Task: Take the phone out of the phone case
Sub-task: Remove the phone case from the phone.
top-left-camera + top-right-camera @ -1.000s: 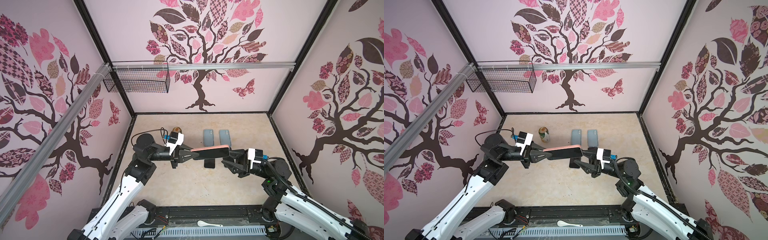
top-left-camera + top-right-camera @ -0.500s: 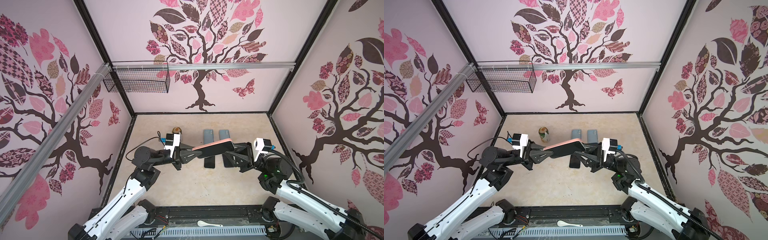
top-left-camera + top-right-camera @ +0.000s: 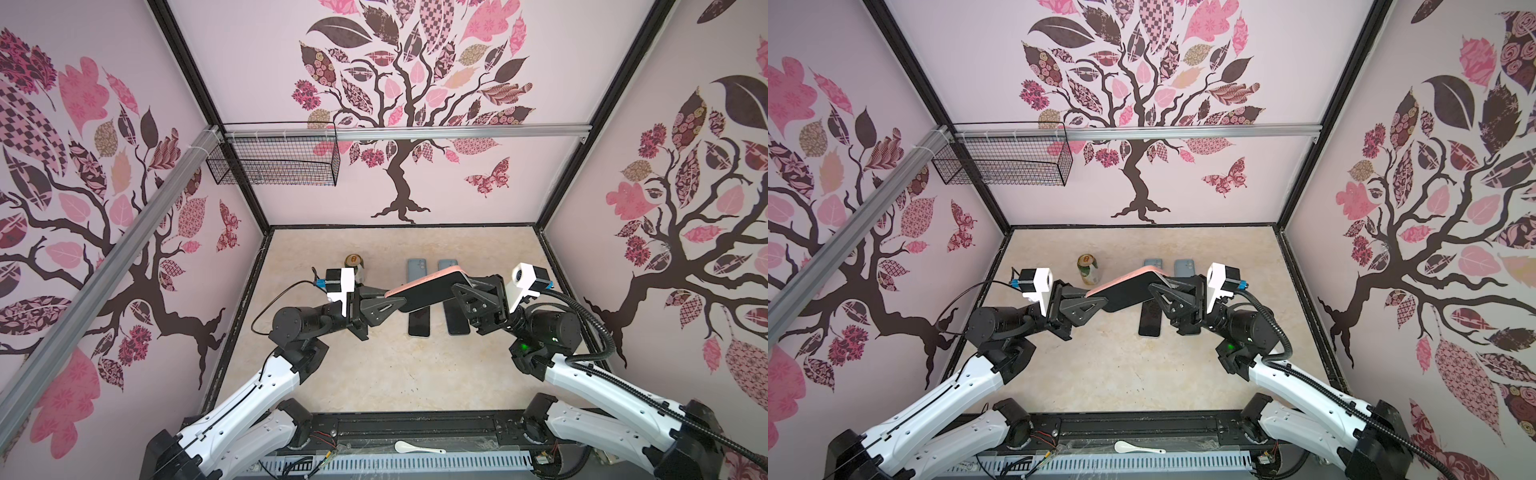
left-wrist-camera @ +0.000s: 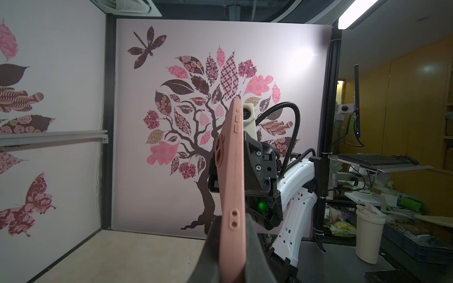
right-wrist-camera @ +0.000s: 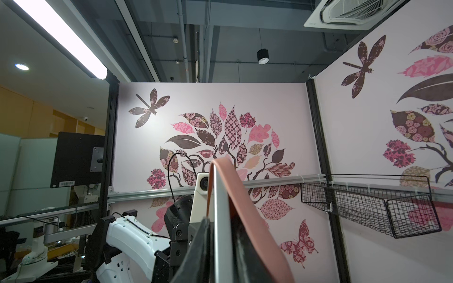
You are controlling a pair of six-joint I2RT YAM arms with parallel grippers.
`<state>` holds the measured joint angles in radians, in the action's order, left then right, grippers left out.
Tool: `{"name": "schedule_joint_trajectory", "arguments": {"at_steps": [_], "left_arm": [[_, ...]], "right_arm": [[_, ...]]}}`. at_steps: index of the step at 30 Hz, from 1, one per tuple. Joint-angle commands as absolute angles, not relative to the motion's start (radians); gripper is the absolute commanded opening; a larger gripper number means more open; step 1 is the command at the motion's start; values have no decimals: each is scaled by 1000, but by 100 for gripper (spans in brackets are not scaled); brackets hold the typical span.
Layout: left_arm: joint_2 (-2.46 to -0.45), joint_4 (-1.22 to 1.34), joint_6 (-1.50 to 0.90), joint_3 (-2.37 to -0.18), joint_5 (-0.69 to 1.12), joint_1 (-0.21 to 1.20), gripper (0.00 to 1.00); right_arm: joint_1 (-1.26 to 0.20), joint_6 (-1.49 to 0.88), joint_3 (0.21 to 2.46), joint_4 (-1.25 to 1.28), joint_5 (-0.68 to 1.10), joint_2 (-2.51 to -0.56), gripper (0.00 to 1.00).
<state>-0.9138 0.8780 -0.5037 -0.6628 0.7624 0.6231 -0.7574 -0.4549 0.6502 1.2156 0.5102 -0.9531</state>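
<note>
Tipped since a second ago from level to a slant, higher at the right arm's end: the salmon-pink silicone phone case [image 3: 428,277]. Narrowed over that same second, from well apart to pressed in on the raised end of the black-screened, silver-edged phone [image 3: 424,297]: the right gripper [image 3: 459,289]. Held in mid-air between the two arms, above the beige stone-patterned table [image 3: 374,374], touching nothing on it. Clamped at the lower end by the left gripper [image 3: 390,297], with dark fingers [image 4: 256,254] tight on both faces of case and phone together. Seen from the right wrist: the phone's silver edge [image 5: 221,220] squeezed between dark fingers, the pink case rim [image 5: 245,203] bowed away from it on one side, peeled loose at that end. Lying flat below: two black slab phones [image 3: 417,328] side by side, and just behind them two grey-blue slabs [image 3: 417,266], cases or phone backs, cannot tell which. Standing behind the left wrist camera: a small printed drink can [image 3: 1088,269]. Hanging from the back rail: a black wire basket [image 3: 274,164].
</note>
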Motion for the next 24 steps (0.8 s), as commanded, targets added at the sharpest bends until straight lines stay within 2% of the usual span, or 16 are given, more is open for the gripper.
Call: {"name": "schedule_joint_trajectory", "arguments": {"at_steps": [1, 7, 13, 14, 16, 18, 22, 24], "left_arm": [[-923, 884, -512, -644, 612, 612, 0], [-913, 824, -505, -642, 581, 612, 0], [-886, 618, -452, -677, 549, 612, 0], [-883, 606, -450, -677, 552, 612, 5], [-878, 584, -447, -682, 558, 613, 25], [-872, 542, -435, -690, 560, 612, 41], [-826, 400, -384, -696, 516, 611, 66], [-785, 284, -340, -703, 484, 606, 74]], "right_arm": [[-790, -477, 682, 1294, 588, -957, 13], [-790, -448, 672, 1250, 582, -938, 1], [-790, -360, 662, 1076, 538, -879, 0], [-790, -344, 663, 1050, 531, -872, 0], [-790, -307, 653, 1027, 502, -860, 0], [-789, -288, 635, 1032, 468, -849, 0], [-789, -172, 667, 812, 448, -800, 0], [-789, -90, 681, 687, 420, -773, 0]]}}
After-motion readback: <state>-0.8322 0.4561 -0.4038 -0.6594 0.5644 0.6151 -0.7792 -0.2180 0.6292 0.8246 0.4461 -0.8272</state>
